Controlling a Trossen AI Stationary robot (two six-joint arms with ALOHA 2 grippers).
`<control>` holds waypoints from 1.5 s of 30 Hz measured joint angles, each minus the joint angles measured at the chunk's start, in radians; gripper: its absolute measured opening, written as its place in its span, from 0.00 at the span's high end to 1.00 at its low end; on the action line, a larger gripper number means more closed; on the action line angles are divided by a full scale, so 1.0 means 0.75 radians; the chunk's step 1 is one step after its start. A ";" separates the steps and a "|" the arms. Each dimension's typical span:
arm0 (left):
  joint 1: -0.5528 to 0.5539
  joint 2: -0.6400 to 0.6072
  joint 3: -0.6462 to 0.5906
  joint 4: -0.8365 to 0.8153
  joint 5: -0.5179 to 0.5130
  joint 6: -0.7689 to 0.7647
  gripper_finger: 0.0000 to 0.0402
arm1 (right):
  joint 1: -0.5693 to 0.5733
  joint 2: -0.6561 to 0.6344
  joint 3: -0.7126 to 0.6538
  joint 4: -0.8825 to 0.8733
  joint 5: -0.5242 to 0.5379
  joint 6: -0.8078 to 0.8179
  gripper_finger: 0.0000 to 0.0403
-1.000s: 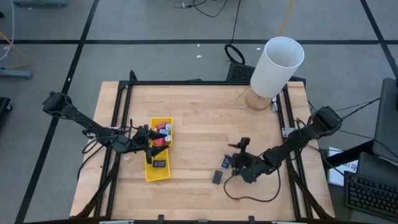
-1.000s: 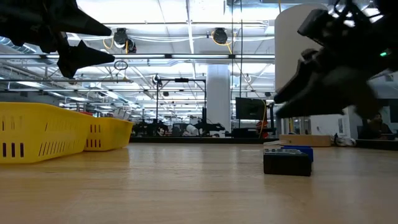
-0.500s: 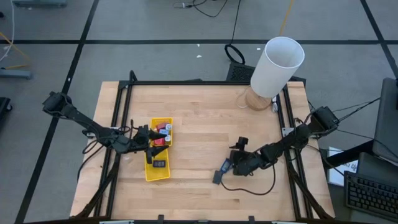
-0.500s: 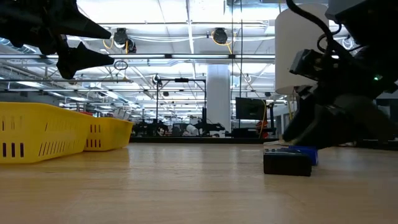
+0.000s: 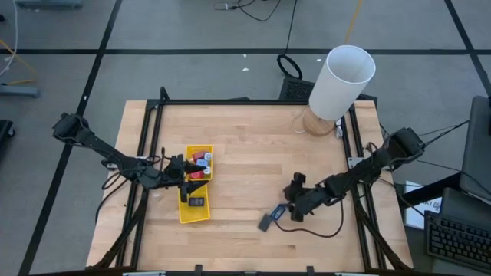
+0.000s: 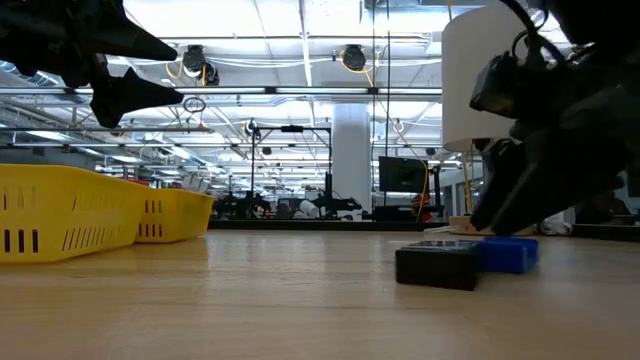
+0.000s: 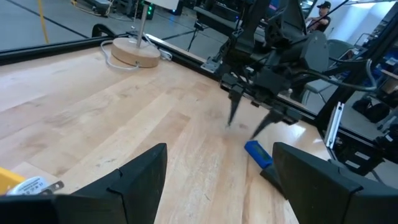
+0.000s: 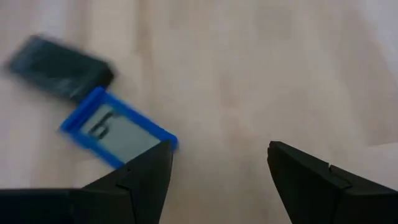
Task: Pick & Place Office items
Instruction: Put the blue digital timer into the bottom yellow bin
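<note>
At the left of the table, the yellow tray is already being filled: red pieces are lying in its far compartment and a dark flat piece in the near one. The left gripper is being held high over the tray's inner edge, its arm reaching in high from the table's left side; its fingers are spread and nothing is being carried between them.

Toward the right, two office items are waiting on the bare wood — the dark grey rectangle and, touching it or just beside it, the blue rectangle. A pick of one of these two is judged to be the step in hand.

The right gripper is being held low just beside the blue rectangle, its arm stretched in from the table's right edge and bent down at the wrist. Its jaws are standing apart and empty; in the right wrist view the blue piece is lying off to one side of the fingers, not between them.

For the next move, the gripper is likely to need shifting until the blue rectangle is being straddled — then a lowering and a closing on its narrow edges, without the grey piece being nudged.
</note>
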 joint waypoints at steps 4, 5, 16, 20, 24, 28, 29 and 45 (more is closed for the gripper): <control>0.000 0.000 0.000 0.000 0.000 -0.009 0.27 | 0.032 -0.023 0.000 0.019 -0.118 0.060 0.37; 0.000 0.000 0.000 0.000 0.000 -0.009 0.27 | 0.044 -0.023 0.000 0.029 -0.121 0.058 0.37; -0.001 0.000 0.000 0.002 0.000 -0.009 0.27 | 0.122 0.052 0.000 0.346 -0.062 -0.307 0.37; -0.001 0.000 0.000 0.002 0.000 -0.009 0.27 | 0.121 0.149 0.000 0.446 -0.079 -0.408 0.37; -0.001 0.000 0.000 0.002 0.000 -0.009 0.27 | 0.115 0.191 0.000 0.381 -0.081 -0.396 0.37; -0.001 0.000 0.000 0.001 0.000 -0.008 0.27 | 0.113 0.189 0.000 0.357 -0.090 -0.394 0.37; -0.001 0.000 0.000 0.001 0.000 -0.004 0.27 | 0.111 0.189 0.000 0.357 -0.089 -0.394 0.37; 0.000 0.000 0.000 0.001 0.000 -0.009 0.27 | 0.066 0.188 0.001 0.300 -0.080 -0.262 0.50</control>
